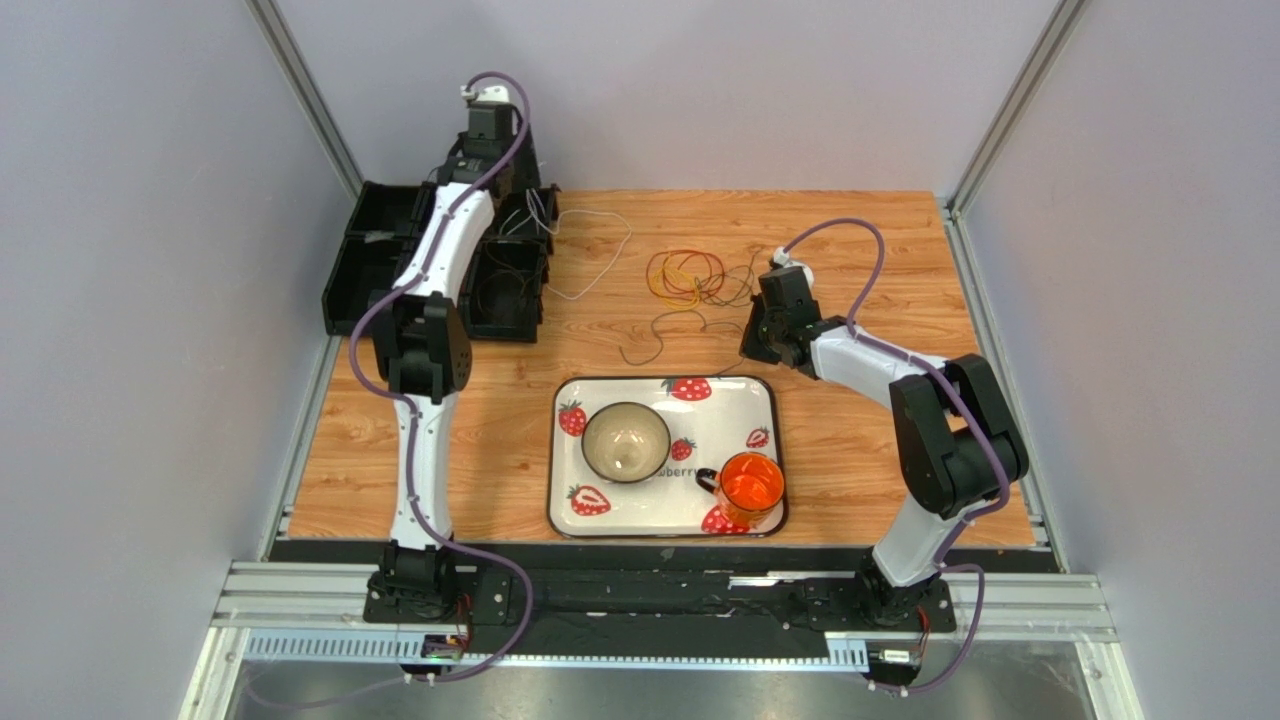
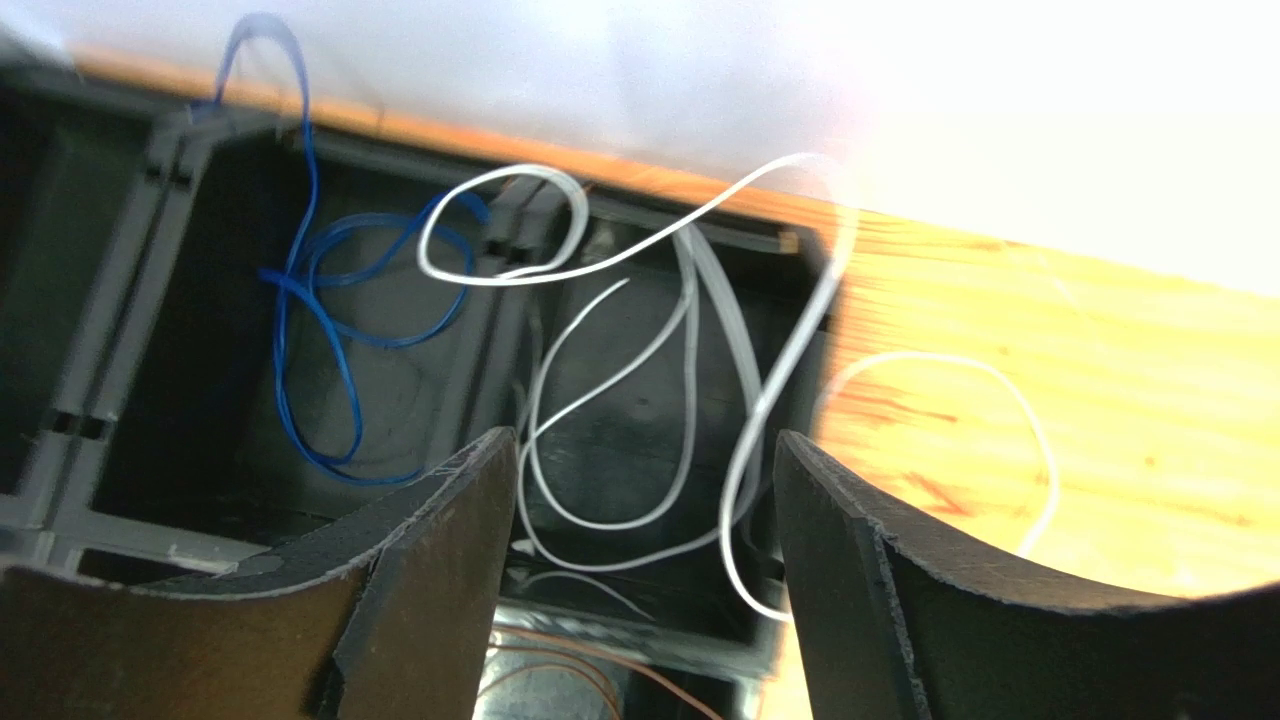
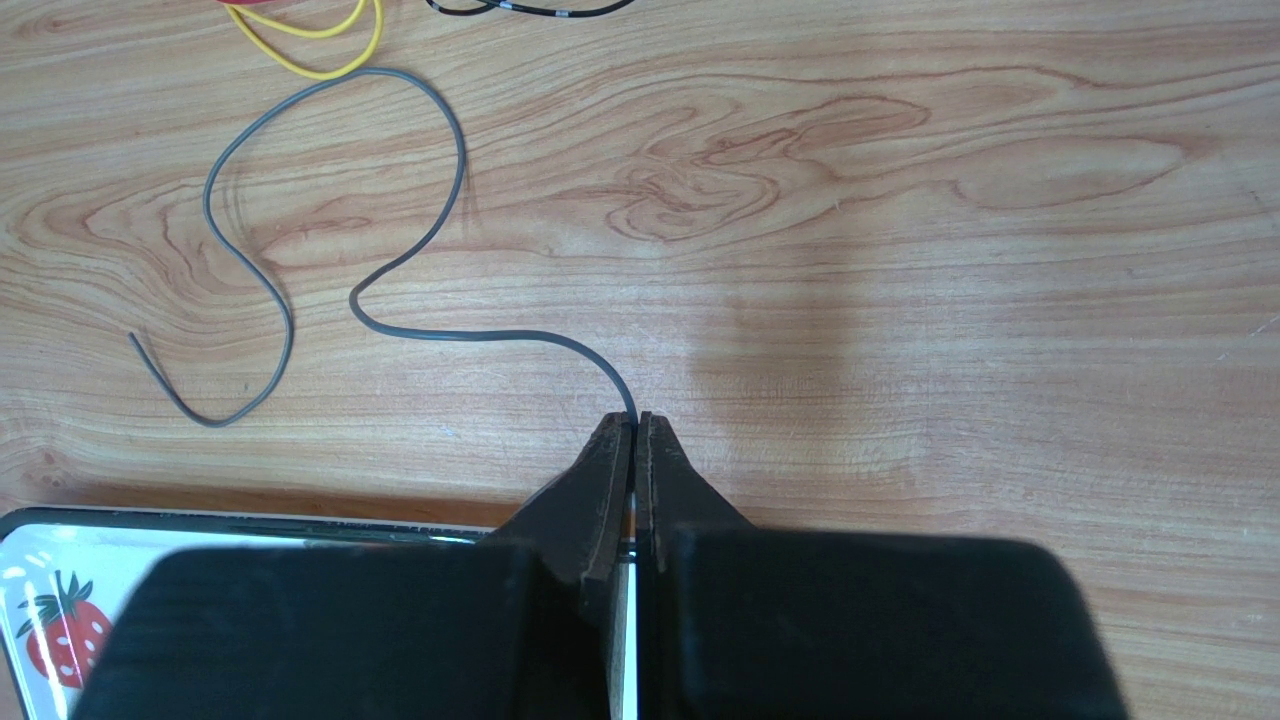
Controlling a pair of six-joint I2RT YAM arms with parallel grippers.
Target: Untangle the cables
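My left arm is stretched far out over the black bin (image 1: 361, 225), and my left hand (image 2: 643, 450) points forward and slightly down with its fingers apart, holding nothing. Below it the white cable (image 2: 780, 375) loops through one compartment and spills onto the desk (image 1: 872, 435), while the blue cable (image 2: 307, 195) lies in the compartment to its left. My right arm is bent at the elbow with my right hand (image 3: 634, 428) low over the desk just beyond the tray (image 3: 45, 548), its fingers pinched together on one end of the grey cable (image 3: 511, 333), which snakes away ahead and to the left.
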